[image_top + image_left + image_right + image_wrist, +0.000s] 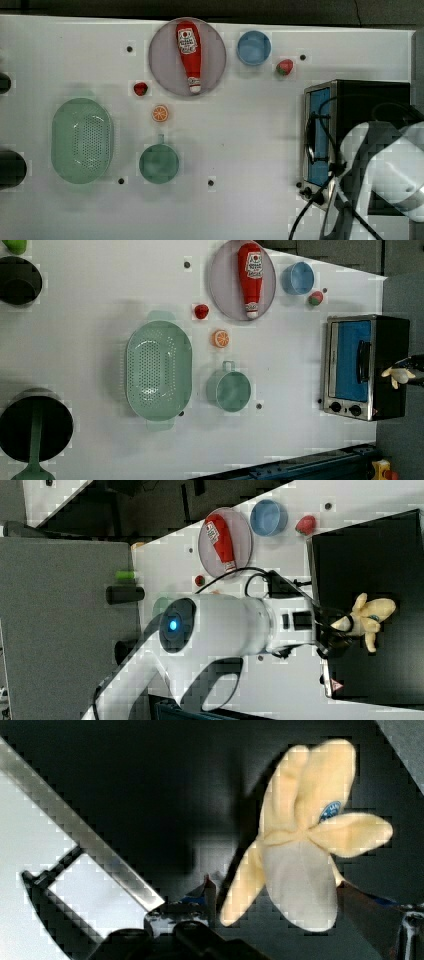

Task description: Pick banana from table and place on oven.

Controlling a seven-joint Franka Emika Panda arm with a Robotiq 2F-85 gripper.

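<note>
We've got the gripper spread wide w/ the banana loose between fingers (peel flaps at 12 o'clock) over the oven; it may snag on retreat.

**Inspector:** Surroundings, top view?
**Assistant:** A dark strip runs past the table edge at twelve o'clock. Light on the tabletop is even and the shadows are soft.
**Inspector:** Left view?
**Assistant:** Grey panelled surface at two o'clock, seams visible. Dark blue frame bar at five o'clock, with a yellow-and-red fitting beside it.
**Inspector:** Right view?
**Assistant:** Plain grey slab at nine o'clock, dark recess at twelve.
</note>
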